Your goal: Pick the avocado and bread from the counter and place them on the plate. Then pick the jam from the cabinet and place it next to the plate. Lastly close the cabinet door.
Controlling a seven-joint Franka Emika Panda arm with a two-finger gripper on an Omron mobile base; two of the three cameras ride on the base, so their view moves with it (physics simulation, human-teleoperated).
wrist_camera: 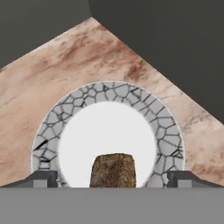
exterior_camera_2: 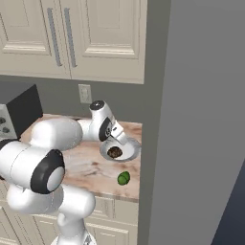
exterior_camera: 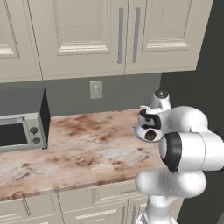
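Observation:
The bread, a dark brown lump, lies on the white plate with the grey rim, near the plate's edge closest to the hand. My gripper hangs open just above it, a fingertip on either side and not touching it. The right base view shows the bread on the plate under the hand, and the green avocado on the counter in front of the plate. From the left, bread and gripper sit at the counter's right end. The cabinet doors above look shut; the jam is out of view.
A microwave stands on the counter at the left. A wall outlet sits on the grey backsplash. A tall dark grey wall closes off the counter's right end, right beside the plate. Cream drawers run below.

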